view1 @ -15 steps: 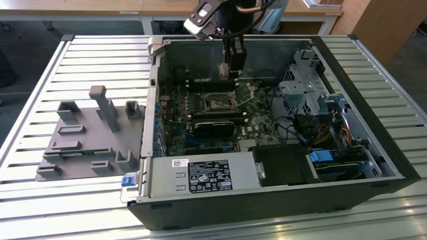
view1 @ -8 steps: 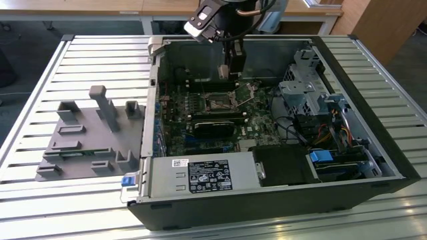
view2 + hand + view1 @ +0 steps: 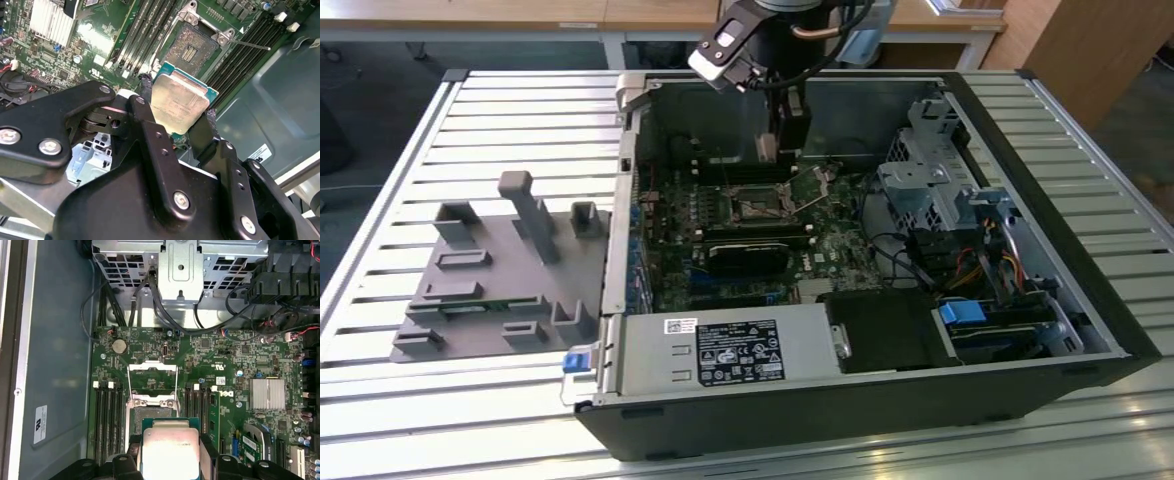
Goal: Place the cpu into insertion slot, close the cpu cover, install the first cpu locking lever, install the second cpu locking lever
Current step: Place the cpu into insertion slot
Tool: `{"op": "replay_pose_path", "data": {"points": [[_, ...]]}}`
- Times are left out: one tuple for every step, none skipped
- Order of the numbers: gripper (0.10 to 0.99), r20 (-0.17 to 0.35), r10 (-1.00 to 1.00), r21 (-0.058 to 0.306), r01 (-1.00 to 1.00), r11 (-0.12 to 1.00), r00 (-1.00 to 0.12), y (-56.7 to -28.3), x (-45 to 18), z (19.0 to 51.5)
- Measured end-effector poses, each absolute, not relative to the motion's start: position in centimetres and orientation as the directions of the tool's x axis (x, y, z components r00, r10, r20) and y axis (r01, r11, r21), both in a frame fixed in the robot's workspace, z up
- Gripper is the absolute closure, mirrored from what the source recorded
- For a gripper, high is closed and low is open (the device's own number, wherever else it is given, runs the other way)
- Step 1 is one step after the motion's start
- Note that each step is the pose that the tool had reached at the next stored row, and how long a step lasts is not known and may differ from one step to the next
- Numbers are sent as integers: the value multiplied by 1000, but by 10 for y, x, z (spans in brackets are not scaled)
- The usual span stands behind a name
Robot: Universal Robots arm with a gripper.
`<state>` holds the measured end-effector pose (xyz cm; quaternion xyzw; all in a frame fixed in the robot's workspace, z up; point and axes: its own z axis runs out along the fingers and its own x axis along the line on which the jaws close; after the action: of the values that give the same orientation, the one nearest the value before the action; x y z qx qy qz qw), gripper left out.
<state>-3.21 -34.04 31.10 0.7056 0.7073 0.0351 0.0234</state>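
My gripper (image 3: 177,107) is shut on the cpu (image 3: 181,100), a square chip with a silver-grey top, pinched by two opposite edges between the black fingers (image 3: 144,95). In the first wrist view the cpu (image 3: 170,450) hangs above the green board, beside the insertion slot (image 3: 150,407), covering part of it. The slot's contact field (image 3: 192,47) lies bare. The cpu cover (image 3: 152,371) stands swung open at the slot's far side, with thin wire levers (image 3: 129,390) raised. In the exterior view the gripper (image 3: 778,150) reaches down into the open case above the slot (image 3: 754,208).
Long black memory slots (image 3: 107,415) flank the socket. A finned heat sink (image 3: 267,392), the drive cage (image 3: 927,190) with cables, and the power supply (image 3: 727,350) crowd the case. A grey holder block (image 3: 507,265) lies on the slatted table at the exterior view's left.
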Motion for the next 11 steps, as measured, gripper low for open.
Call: {"op": "replay_pose_path", "data": {"points": [[545,17,1000,83,997,2,-3,-340,-32,310],[545,17,1000,83,997,2,-3,-340,-32,309],[545,17,1000,83,997,2,-3,-340,-32,308],[545,17,1000,83,997,2,-3,-340,-32,307],[545,17,1000,83,997,2,-3,-340,-32,307],[545,17,1000,83,997,2,-3,-340,-32,306],[545,17,1000,83,997,2,-3,-340,-32,305],[545,17,1000,83,997,2,-3,-340,-32,304],[545,17,1000,83,997,2,-3,-340,-32,303],[545,17,1000,83,997,2,-3,-340,-32,302],[545,17,1000,83,997,2,-3,-340,-32,301]]}}
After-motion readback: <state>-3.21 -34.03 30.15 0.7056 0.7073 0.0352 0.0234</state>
